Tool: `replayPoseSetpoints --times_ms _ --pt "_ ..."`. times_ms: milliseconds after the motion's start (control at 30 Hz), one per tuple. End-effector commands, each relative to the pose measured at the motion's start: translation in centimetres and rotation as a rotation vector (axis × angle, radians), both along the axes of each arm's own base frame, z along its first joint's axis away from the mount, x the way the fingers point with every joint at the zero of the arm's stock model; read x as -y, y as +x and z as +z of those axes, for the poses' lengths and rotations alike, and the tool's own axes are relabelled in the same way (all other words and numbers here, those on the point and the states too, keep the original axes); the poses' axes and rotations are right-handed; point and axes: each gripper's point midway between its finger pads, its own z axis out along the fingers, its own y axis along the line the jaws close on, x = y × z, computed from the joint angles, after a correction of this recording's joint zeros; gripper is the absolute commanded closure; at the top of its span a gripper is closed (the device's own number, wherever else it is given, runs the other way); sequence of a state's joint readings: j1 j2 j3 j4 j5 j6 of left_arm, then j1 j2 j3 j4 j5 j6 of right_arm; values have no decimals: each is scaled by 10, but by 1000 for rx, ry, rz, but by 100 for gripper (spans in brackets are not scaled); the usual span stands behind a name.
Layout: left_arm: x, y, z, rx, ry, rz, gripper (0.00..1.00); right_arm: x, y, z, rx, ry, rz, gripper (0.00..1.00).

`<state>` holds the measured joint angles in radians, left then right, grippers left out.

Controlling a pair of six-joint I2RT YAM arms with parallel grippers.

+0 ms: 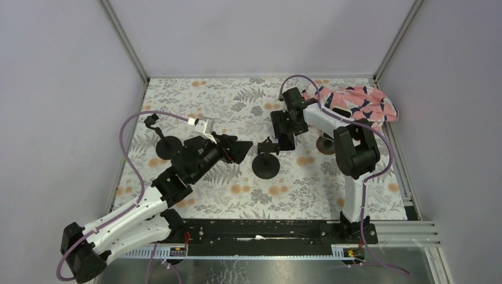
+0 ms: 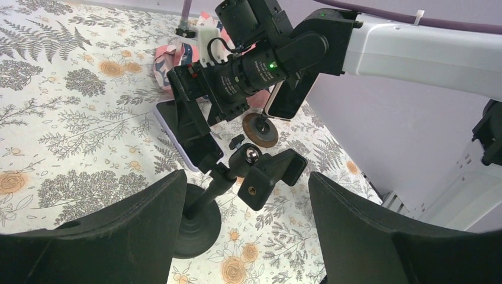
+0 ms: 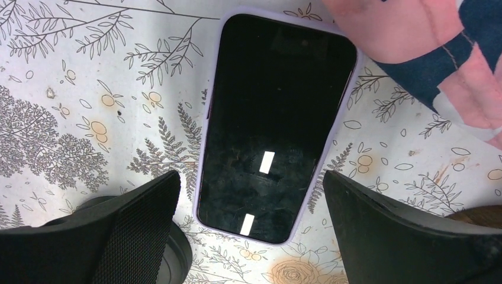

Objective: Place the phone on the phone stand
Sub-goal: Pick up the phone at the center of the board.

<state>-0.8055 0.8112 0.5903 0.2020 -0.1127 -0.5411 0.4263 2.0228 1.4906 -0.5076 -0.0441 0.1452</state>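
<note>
The phone [image 3: 275, 124], black screen up in a lavender case, lies flat on the floral tabletop. My right gripper [image 3: 250, 183] hovers open over its near end, a finger on each side, apart from it. In the left wrist view the phone [image 2: 171, 127] shows partly behind the right gripper's fingers [image 2: 192, 118]. The black phone stand [image 1: 266, 161] stands upright on its round base at mid-table, its clamp [image 2: 269, 174] tilted. My left gripper [image 1: 240, 151] is open just left of the stand, whose clamp sits ahead of its fingers, untouched.
A pink and navy cloth [image 1: 361, 106] lies at the back right, touching the phone's far corner [image 3: 426, 53]. A second black stand [image 1: 163, 142] stands at the left. A brown round base [image 1: 325, 145] sits beside the right arm, with a phone-like slab [image 2: 290, 94] above it.
</note>
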Motion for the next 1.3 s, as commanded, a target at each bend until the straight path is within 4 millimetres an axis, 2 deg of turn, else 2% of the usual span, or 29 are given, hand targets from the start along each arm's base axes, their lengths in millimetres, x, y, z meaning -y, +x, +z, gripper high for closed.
replayPoseSetpoints --times_ms 0,267,467,567,833,900,1133,1267 --pt "-3 -4 6 21 -43 -1 17 -10 -2 1 -4 0 3 0" --pt "0 -9 1 -5 -82 -24 17 -10 -2 -17 13 -117 9 0" --pt "-1 -10 2 -2 -80 -23 17 1 3 -19 53 -201 -7 0" --pt "-1 -10 1 -4 -81 -24 17 1 3 -12 71 -196 6 0" --pt "2 -10 0 -7 -88 -32 17 -5 6 30 162 -129 36 0" --pt "4 -9 0 -10 -94 -37 17 -4 6 33 173 -132 31 0" --pt "7 -12 0 -23 -106 -56 17 -7 0 6 100 -129 31 0" --pt "5 -13 1 -20 -110 -50 17 -6 3 0 86 -149 23 0"
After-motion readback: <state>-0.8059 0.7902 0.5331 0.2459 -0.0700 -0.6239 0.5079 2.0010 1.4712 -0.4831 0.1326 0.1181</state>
